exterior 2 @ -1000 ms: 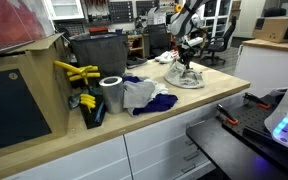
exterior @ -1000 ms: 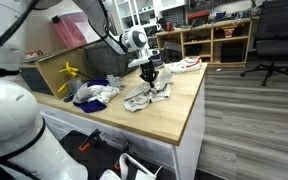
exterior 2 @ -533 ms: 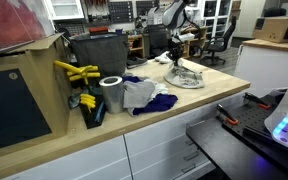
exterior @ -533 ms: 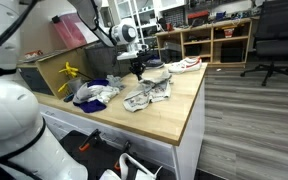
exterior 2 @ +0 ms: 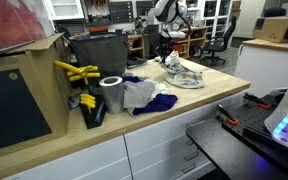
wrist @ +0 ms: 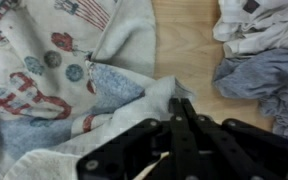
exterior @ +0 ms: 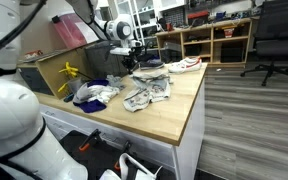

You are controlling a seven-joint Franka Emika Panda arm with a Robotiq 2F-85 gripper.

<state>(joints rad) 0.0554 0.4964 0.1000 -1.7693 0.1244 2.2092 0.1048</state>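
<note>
Lifting toward the upper left of the frame, end effector (exterior: 129, 66) has the patterned cloth (exterior: 149, 93) by its edge, fingers closed on it.

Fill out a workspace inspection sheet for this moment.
Surface: wooden countertop over white cabinets.
Job's things: patterned cloth, crumpled on the countertop.
Clutter: clothes pile, blue and white; yellow tools; metal cylinder.
Grippers: end effector shut, low at the cloth's edge; it pinches the cloth.
Cables: black cables along the robot's white arm.
Surroundings: office chair; shelves.
</note>
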